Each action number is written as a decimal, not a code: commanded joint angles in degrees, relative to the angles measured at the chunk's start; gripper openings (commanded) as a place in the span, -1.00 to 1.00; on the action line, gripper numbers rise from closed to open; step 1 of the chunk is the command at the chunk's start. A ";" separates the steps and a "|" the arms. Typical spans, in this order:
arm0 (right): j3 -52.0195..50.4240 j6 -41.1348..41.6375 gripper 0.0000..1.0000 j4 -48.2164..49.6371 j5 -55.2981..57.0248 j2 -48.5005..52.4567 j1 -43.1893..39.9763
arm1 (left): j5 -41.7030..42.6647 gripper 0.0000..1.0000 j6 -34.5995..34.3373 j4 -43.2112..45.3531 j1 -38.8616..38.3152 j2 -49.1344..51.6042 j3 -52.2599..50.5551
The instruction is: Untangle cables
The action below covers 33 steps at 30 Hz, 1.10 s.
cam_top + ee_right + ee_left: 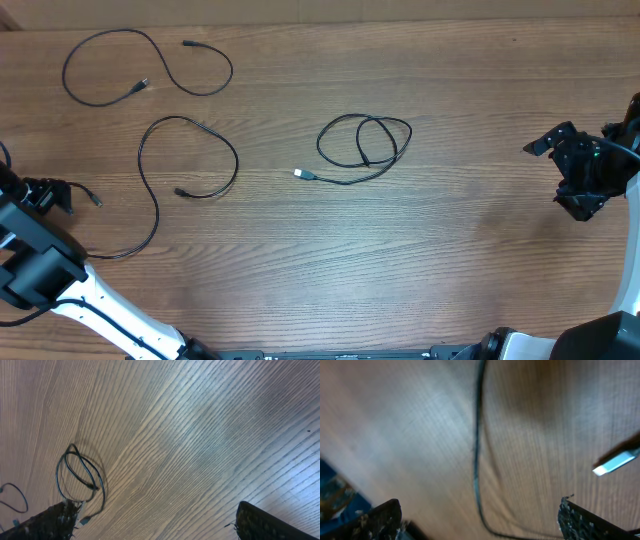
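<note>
Three cables [362, 145] lying apart, left gripper [62, 195], right gripper [560, 172] — both spread wide, empty

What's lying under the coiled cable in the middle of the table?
Only bare wooden table shows under the coiled cable; its loops cross over themselves. Which strand lies lowest is too small to tell.

blurred black cable [476, 460] on wood table [395, 435], silver plug tip [615, 464] at right

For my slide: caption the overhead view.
Three black cables lie apart on a wooden table; left gripper and right gripper open.
</note>
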 commanded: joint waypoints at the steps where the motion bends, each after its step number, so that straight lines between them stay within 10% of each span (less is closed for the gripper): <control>1: 1.03 -0.26 1.00 0.28 0.17 -0.42 -0.07 | 3.78 0.99 5.60 2.29 -0.44 -0.42 -1.77; 33: 1.03 -0.26 1.00 0.28 0.17 -0.42 -0.07 | 0.63 0.91 9.14 28.15 8.52 -0.39 -13.38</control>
